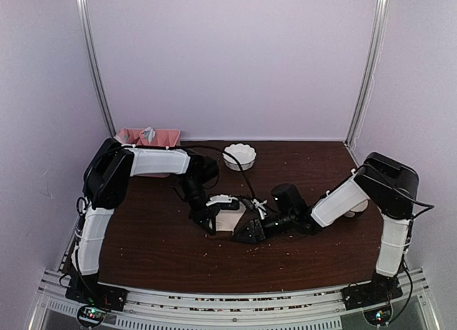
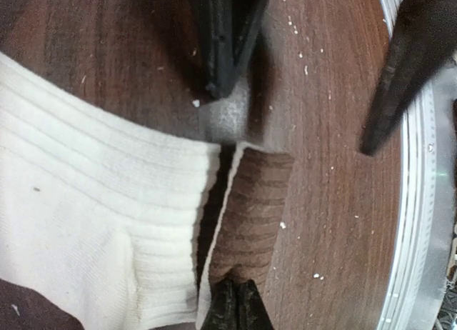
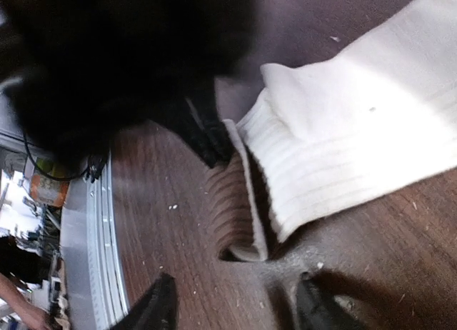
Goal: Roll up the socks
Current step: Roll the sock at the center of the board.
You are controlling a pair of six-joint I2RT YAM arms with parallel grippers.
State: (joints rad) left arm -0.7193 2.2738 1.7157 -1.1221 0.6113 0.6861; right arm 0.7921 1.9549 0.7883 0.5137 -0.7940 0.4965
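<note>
The socks (image 1: 227, 220) lie in the middle of the dark table, showing as cream ribbed fabric (image 2: 78, 223) (image 3: 357, 130) with a brown ribbed cuff flap (image 2: 251, 201) (image 3: 230, 201) standing up at the near end. My left gripper (image 2: 235, 305) (image 1: 206, 221) is shut on the edge of that brown flap. The left gripper (image 3: 211, 150) also shows as dark fingers at the flap's far side. My right gripper (image 3: 235, 312) (image 1: 249, 231) (image 2: 293, 119) stands open just off the flap's other end, with only bare table between its fingers.
A white scalloped bowl (image 1: 240, 156) stands at the back centre. A pink tray (image 1: 148, 137) sits at the back left. A metal rail (image 2: 421, 237) runs along the table's near edge, close to the socks. Small crumbs dot the wood.
</note>
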